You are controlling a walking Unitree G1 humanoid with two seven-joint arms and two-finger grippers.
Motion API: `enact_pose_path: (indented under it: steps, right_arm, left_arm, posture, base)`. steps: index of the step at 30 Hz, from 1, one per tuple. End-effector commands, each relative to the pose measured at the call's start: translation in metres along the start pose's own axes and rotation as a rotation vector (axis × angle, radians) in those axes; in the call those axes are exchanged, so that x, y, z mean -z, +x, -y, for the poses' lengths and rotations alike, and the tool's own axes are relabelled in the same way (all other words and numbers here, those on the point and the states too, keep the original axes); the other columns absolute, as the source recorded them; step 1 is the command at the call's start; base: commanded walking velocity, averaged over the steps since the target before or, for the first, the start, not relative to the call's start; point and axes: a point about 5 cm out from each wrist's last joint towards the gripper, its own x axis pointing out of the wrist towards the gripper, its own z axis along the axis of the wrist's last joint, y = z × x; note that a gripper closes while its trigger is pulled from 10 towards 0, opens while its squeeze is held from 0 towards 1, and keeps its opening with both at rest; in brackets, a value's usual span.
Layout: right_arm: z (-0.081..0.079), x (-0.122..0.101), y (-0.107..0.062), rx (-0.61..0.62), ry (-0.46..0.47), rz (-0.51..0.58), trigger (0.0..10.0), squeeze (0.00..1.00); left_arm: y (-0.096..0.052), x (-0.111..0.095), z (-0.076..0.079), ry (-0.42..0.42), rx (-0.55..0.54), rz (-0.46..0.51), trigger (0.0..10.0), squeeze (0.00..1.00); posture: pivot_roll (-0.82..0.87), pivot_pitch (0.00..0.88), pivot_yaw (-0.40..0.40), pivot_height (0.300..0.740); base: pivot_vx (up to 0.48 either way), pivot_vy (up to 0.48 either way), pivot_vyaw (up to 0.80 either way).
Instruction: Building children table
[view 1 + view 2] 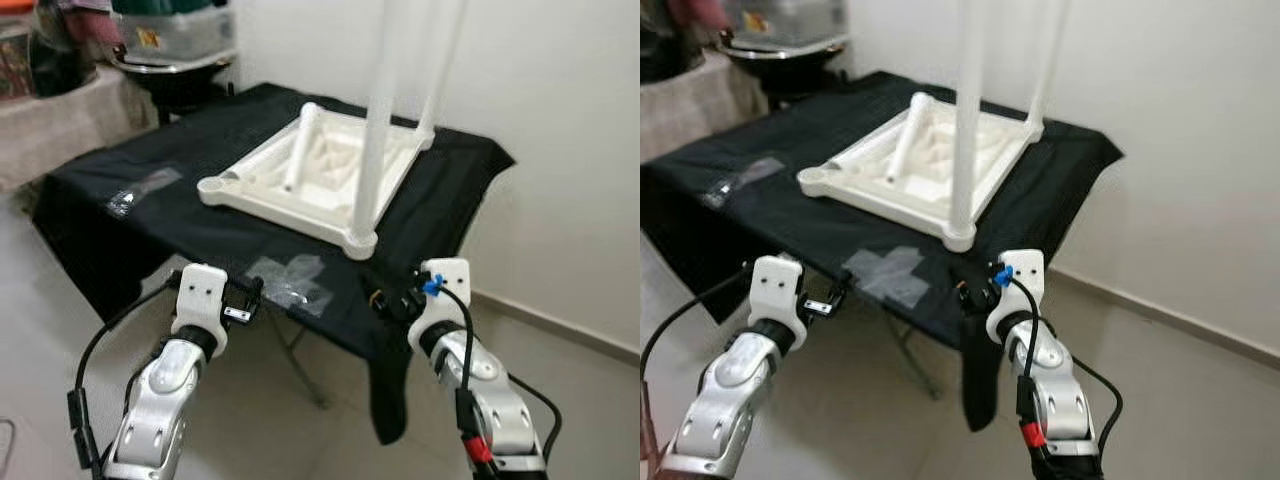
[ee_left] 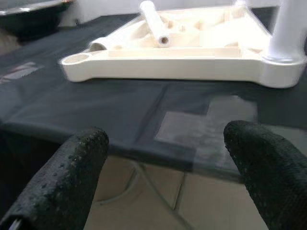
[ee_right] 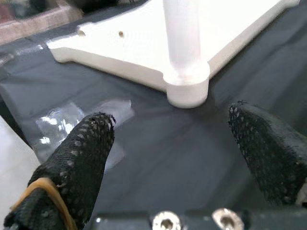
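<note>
Both the left tool (image 1: 240, 296) and right tool (image 1: 392, 296) are hanging wide open, just before the upturned white children table (image 1: 310, 170), probably light, stiff, slippery plastic, best gripped by a leg (image 1: 378, 120).

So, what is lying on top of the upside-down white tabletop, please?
Two loose white legs lie on the white tabletop, which rests on the black cloth. Two more legs stand upright in its corners: a near one and a far one. Whatever the cloth covers is hidden.
</note>
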Motion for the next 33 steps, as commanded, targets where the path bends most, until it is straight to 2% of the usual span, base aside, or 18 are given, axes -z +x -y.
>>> enact_pose_path:
  steps: [1,24,27,30,32,33]
  right_arm:
    - [-0.003,-0.006,0.002,-0.004,-0.008,0.025,10.0,0.00]
    - [-0.004,-0.008,-0.002,-0.010,-0.010,0.024,10.0,0.00]
    - [-0.005,-0.009,-0.005,-0.013,-0.008,0.025,10.0,0.00]
    - [-0.006,-0.011,-0.008,-0.016,-0.008,0.031,10.0,0.00]
    - [-0.006,-0.012,-0.008,-0.016,-0.007,0.034,10.0,0.00]
    - [-0.007,-0.013,-0.010,-0.020,-0.004,0.039,10.0,0.00]
  left_arm:
    - [-0.001,0.002,-0.004,0.024,-0.009,-0.016,10.0,0.00]
    - [-0.007,-0.001,-0.003,0.040,-0.008,-0.007,10.0,0.00]
    - [-0.014,-0.005,0.000,0.070,0.002,0.007,10.0,0.00]
    - [-0.036,-0.012,0.010,0.049,0.066,0.015,10.0,0.00]
    - [-0.041,-0.013,0.013,0.041,0.088,0.007,10.0,0.00]
    - [-0.055,-0.012,0.020,0.038,0.152,-0.016,10.0,0.00]
  posture:
    - [-0.04,0.022,-0.036,0.740]
    - [-0.04,0.063,-0.034,0.740]
    - [-0.04,0.075,-0.026,0.740]
    - [-0.05,0.086,-0.015,0.740]
    - [-0.05,0.086,-0.015,0.740]
    - [-0.04,0.099,-0.007,0.740]
  base:
    - [0.000,0.480,0.00]
    - [0.000,0.480,0.00]
    - [0.000,0.480,0.00]
    - [0.000,0.227,0.00]
    - [0.000,0.000,0.00]
    - [0.000,0.000,0.00]
